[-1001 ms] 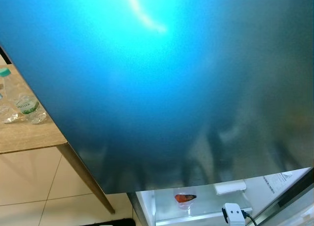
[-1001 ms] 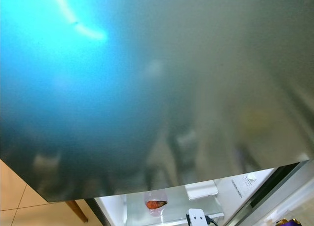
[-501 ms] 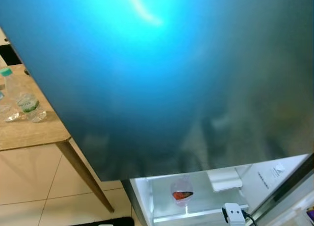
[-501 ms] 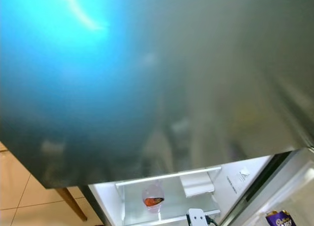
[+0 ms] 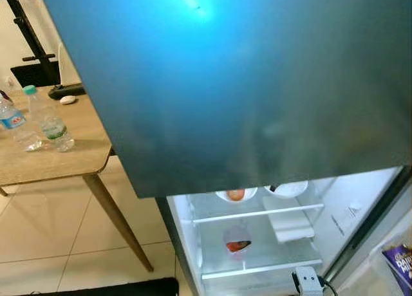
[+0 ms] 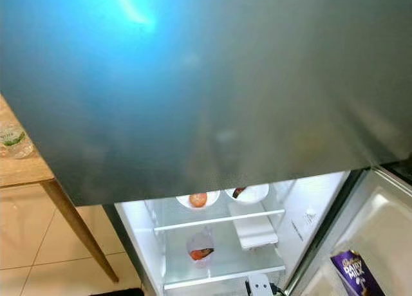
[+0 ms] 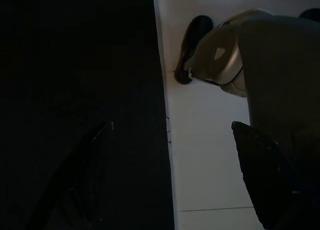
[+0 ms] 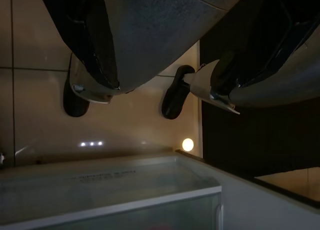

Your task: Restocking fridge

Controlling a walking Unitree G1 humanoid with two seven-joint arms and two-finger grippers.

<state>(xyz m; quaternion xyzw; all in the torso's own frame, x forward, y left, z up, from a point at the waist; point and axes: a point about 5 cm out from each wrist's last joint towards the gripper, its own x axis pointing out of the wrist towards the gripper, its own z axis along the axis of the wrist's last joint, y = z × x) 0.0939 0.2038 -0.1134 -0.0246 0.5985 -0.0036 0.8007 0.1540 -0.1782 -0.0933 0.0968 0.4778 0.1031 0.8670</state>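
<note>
The fridge's blue-grey upper door [image 5: 257,83] stands close in front of me. Below it the lower compartment is open and lit. On its glass shelf [image 5: 257,213] sit a white bowl with an orange fruit [image 5: 235,194] and a second white bowl [image 5: 288,189]. Lower down are a clear bag with something red [image 5: 237,244] and a white box [image 5: 290,225]. A purple chocolate bar [image 6: 353,273] stands in the open door's rack on the right. My left gripper [image 7: 175,180] hangs open over the floor, its fingers [image 7: 95,155] wide apart.
A wooden table [image 5: 51,161] stands to the left with two water bottles [image 5: 48,119] and a white mouse [image 5: 67,100]. Beige tiles [image 5: 64,238] lie under it. My feet [image 8: 175,97] show on the floor in the wrist views. A small white device [image 5: 308,282] sits low in front of me.
The whole view has shifted, so the camera moved. More of the open lower compartment shows now: the shelf with two bowls and the chocolate bar in the door.
</note>
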